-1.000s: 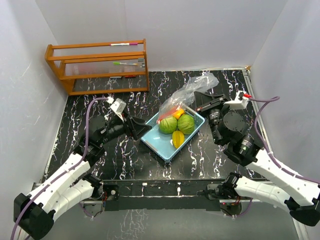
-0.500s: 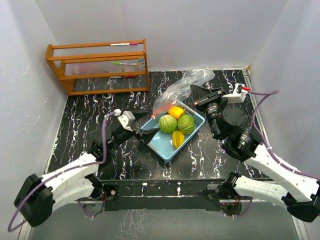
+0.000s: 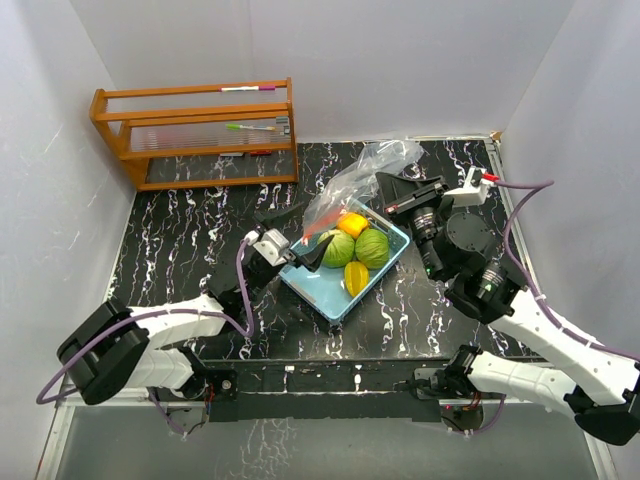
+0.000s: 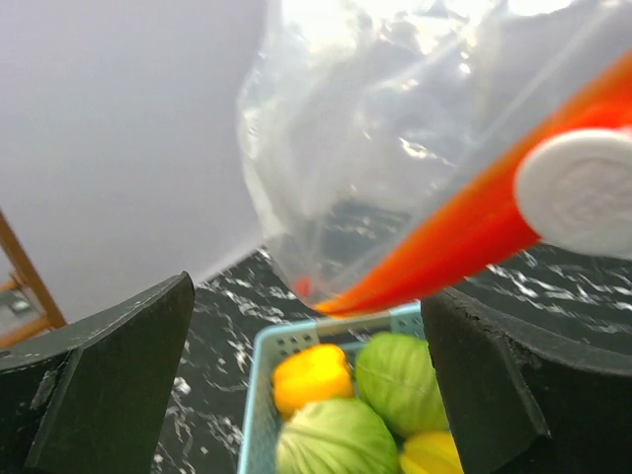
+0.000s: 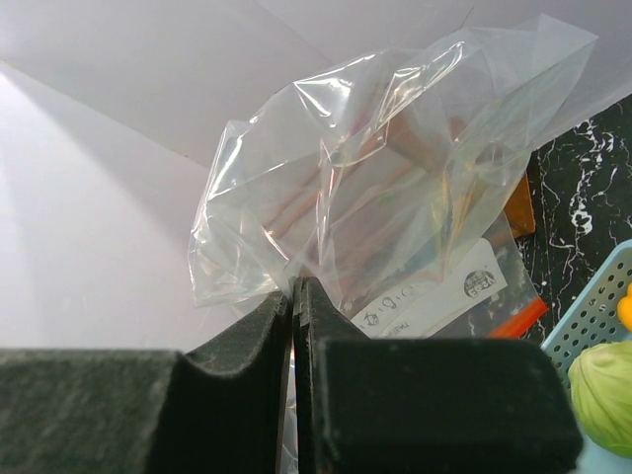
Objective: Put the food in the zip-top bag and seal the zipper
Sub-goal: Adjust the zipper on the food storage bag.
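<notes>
Now: zip-top bag (image 3: 368, 172) held up, food (image 3: 372, 247) waiting in tray (image 3: 322, 296)

From above, the right claw (image 3: 386, 187) holds the bag at 12 o'clock of the tray, probably so that its mouth hangs free above the desk (image 3: 180, 240). The left claw (image 3: 300, 248) sits at 9 o'clock of the tray.

Left wrist view: this claw is wide open, and the orange zipper (image 4: 434, 259) passes between its jaws, not gripped. I judge it wants to catch the mouth.

Right wrist view: the claw is closed, pinching the clear plastic.
</notes>
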